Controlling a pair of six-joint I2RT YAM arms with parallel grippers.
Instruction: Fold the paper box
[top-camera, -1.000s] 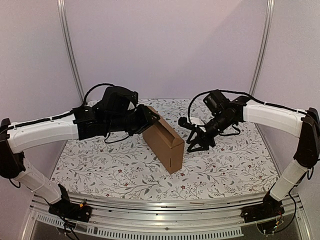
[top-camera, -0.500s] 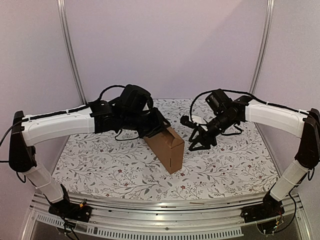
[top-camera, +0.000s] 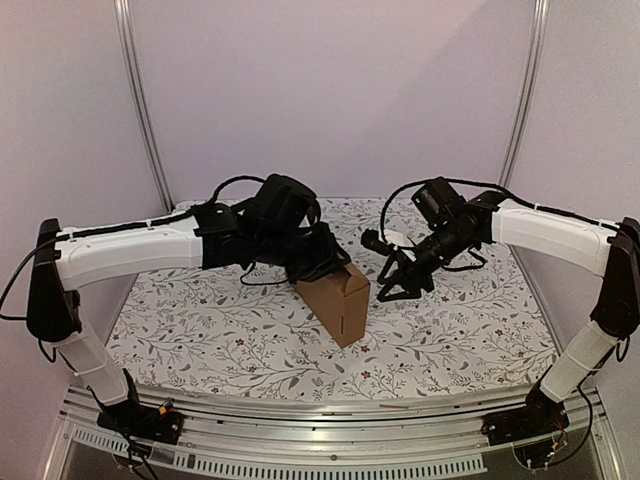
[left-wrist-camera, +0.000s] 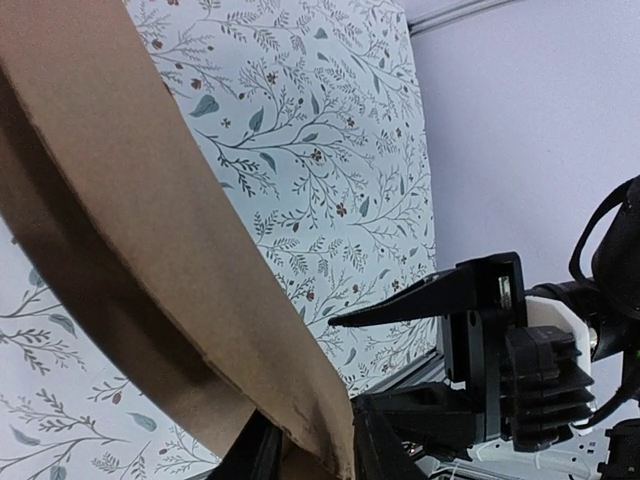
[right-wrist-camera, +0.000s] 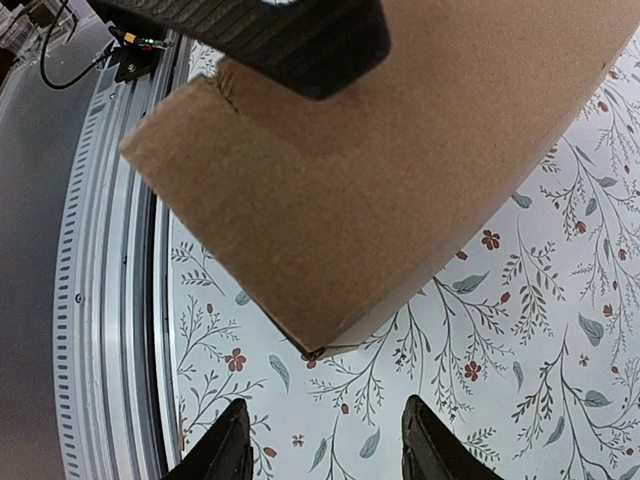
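The paper box (top-camera: 338, 306) stands on edge mid-counter (top-camera: 200, 330), its long axis running from far left to near right. The left claw (top-camera: 322, 262) straddles its top edge toward the near-right end. Its fingers (left-wrist-camera: 262, 452) stand narrow, but I cannot tell if they pinch the cardboard. It has slid rightward along the box, covering more of it. The right claw (top-camera: 393, 288), half wide and empty, hangs just right of the box, slightly lifted.

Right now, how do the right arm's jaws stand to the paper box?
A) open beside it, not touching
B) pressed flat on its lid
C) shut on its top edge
A: the right gripper has its jaws open, apart from the paper box, with only tablecloth between them.
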